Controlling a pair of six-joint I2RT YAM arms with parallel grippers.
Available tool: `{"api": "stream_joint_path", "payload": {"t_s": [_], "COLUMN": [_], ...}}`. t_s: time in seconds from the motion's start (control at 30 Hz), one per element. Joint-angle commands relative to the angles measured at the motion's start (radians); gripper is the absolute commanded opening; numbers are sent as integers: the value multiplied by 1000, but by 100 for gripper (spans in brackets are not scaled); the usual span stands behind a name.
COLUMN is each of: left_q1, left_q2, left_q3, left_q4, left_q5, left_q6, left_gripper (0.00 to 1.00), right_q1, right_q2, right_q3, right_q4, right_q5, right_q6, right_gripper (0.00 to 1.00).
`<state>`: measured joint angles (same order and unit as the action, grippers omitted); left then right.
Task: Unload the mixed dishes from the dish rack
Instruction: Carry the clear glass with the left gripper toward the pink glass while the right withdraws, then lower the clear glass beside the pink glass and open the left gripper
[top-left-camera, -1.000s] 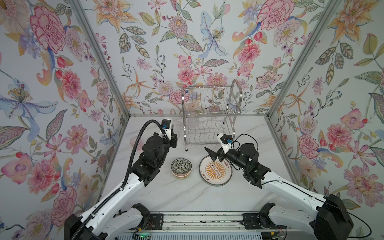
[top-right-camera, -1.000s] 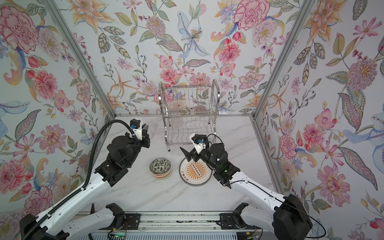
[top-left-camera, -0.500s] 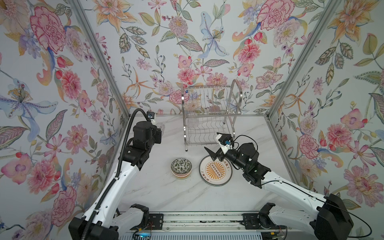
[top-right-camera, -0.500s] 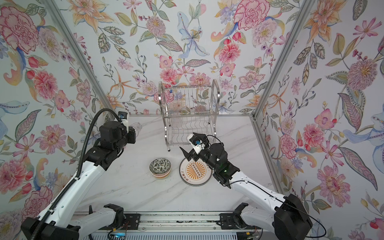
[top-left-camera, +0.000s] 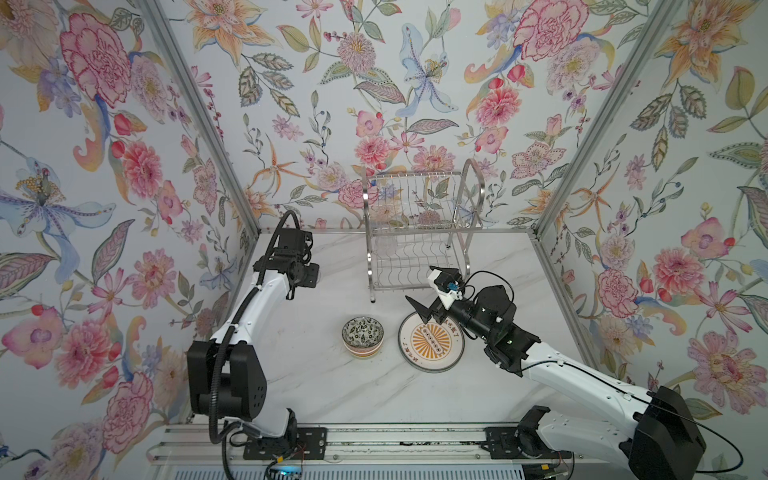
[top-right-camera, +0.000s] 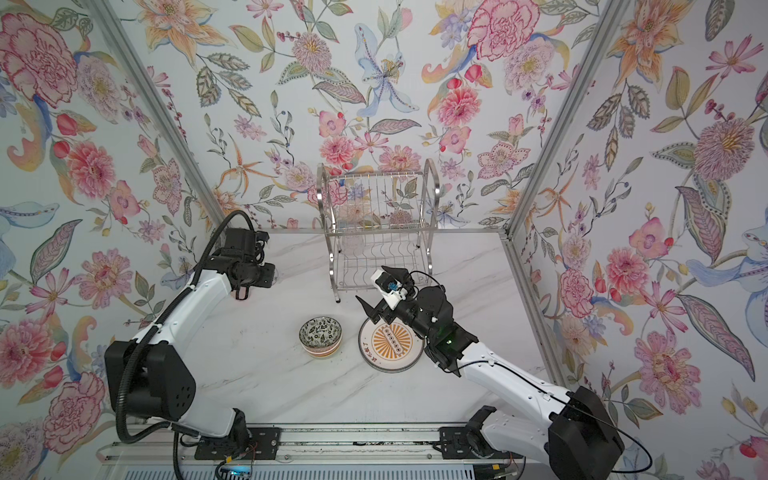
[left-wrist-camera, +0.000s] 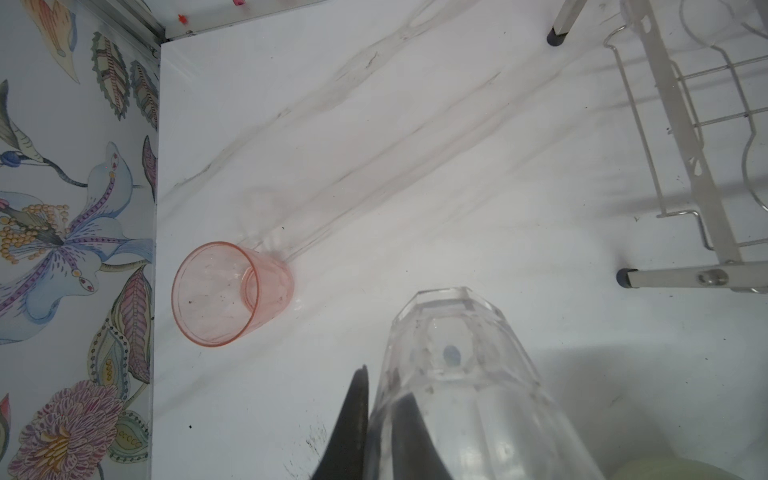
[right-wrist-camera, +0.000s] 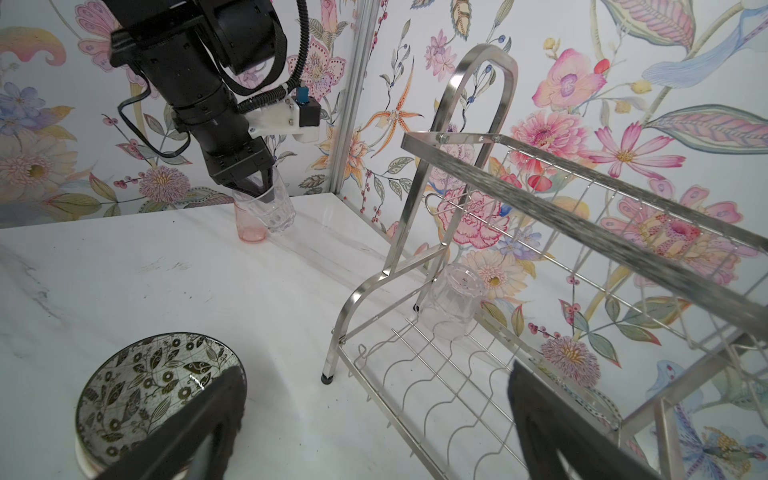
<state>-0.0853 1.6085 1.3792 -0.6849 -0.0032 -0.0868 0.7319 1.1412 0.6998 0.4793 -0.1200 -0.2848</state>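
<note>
Right wrist: rack (right-wrist-camera: 623, 245) holds inverted cup (right-wrist-camera: 455, 305); left jaws clamp glass (right-wrist-camera: 278, 212); right jaws apart.

Rack (right-wrist-camera: 582, 226): shiny steel wire and strip. Table (right-wrist-camera: 166, 282): smooth, glossy, marble-veined top. Bowl (right-wrist-camera: 158, 382): glossy glazed ceramic. Clear cup (left-wrist-camera: 457, 374): transparent, faceted, smooth. Pink cup (left-wrist-camera: 224, 291): transparent, tinted, smooth-walled.

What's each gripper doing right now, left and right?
The left gripper is closed on the rim of a clear faceted glass cup.
The right gripper is open, holding nothing.
</note>
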Motion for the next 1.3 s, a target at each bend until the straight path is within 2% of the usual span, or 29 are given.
{"api": "stream_joint_path", "payload": {"t_s": [0.0, 0.23, 0.6, 0.93, 1.27], "left_q1": [21, 25, 64, 74, 98], "left_q2": [118, 306, 506, 591, 625], "left_q3": [121, 284, 419, 473, 487], "left_q4": [-127, -221, -286, -312, -285], "left_q5": [7, -108, -80, -130, -104], "left_q6": [38, 105, 159, 196, 193], "left_gripper": [0, 0, 0, 3, 6], "right_q1": [8, 13, 14, 18, 30], "right_q2": [7, 17, 32, 22, 19], "right_q3": [15, 14, 28, 26, 27], "right_q4": [-12, -1, 29, 2, -1], "right_q5": [-5, 7, 29, 34, 45], "right_q6": [-13, -8, 75, 72, 65], "right_gripper": [99, 99, 99, 99, 99]}}
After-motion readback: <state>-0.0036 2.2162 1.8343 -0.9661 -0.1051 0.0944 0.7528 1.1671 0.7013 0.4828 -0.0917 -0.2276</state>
